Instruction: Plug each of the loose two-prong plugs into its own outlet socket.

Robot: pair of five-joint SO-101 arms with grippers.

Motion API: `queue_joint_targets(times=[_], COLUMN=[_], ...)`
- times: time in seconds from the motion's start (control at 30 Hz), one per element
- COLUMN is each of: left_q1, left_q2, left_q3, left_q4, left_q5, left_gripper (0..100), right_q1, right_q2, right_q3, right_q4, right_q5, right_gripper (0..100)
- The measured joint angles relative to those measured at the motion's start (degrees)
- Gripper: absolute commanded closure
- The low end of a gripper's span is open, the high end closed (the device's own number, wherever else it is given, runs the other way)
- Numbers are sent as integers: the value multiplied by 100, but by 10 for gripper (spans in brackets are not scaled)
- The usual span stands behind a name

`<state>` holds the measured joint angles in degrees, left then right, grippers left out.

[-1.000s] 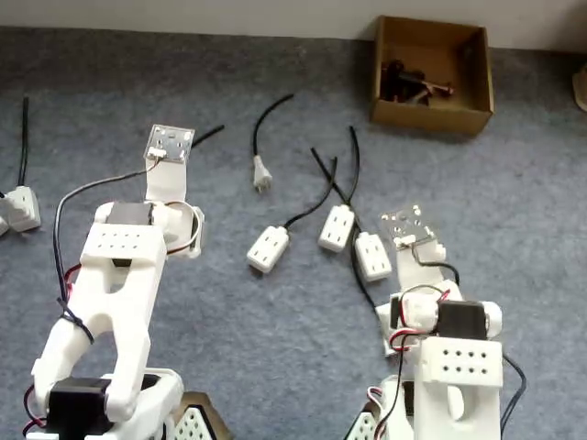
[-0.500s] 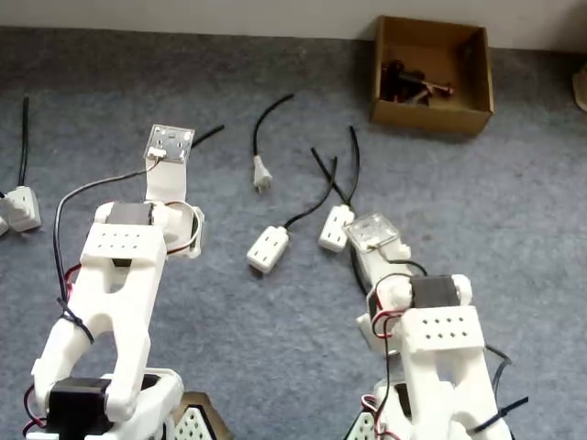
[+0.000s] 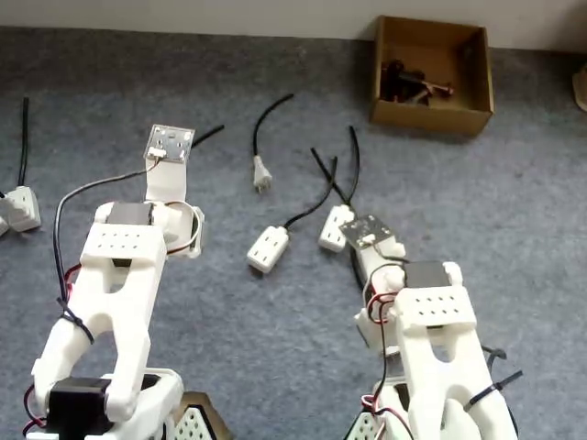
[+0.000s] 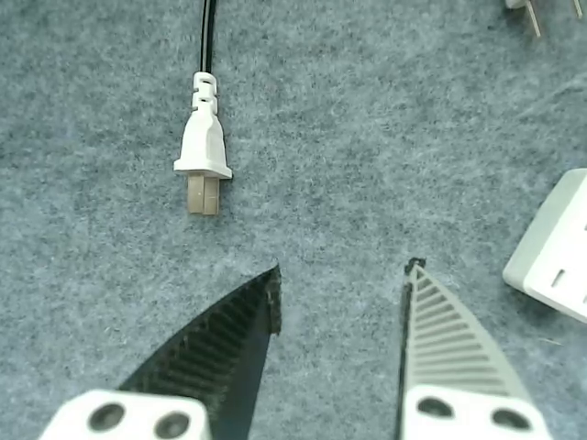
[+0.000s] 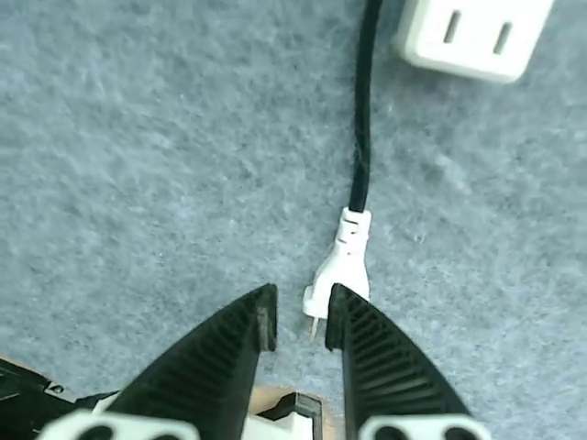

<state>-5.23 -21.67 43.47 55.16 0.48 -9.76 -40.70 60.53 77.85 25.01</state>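
A white two-prong plug on a black cord lies on the grey carpet just beyond my left gripper, prongs pointing at it. That gripper is open and holds nothing. My right gripper is open only a narrow gap. A second white plug lies on the carpet right at its fingertips, one prong showing in the gap. A white outlet socket sits farther along that plug's cord. From above, a third plug and two sockets lie between the arms.
A cardboard box with dark parts stands at the back right. Another white socket lies at the far left edge. One socket's corner is beside the left gripper. Black cords cross the carpet in the middle.
The right arm has swung left, now covering the rightmost of the three middle sockets. The left arm has not moved.
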Motion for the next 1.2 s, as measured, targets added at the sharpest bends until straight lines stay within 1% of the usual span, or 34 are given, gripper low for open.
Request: queue_joint_targets(times=[0.23,0.57,0.8,1.03,1.2], left_q1=[0,0,0,0,0], left_q2=[0,0,0,0,0], left_q3=[0,0,0,0,0], left_q4=[0,0,0,0,0], left_q5=[0,0,0,0,0], left_gripper=[793,793,793,793,793], right_q1=[237,237,466,475,475], right_q2=[0,0,0,0,0], right_q3=[202,220,220,220,220], right_q4=[-378,-404,-404,-404,-589], right_q5=[0,79,97,97,97], right_gripper=[896,896,896,896,896])
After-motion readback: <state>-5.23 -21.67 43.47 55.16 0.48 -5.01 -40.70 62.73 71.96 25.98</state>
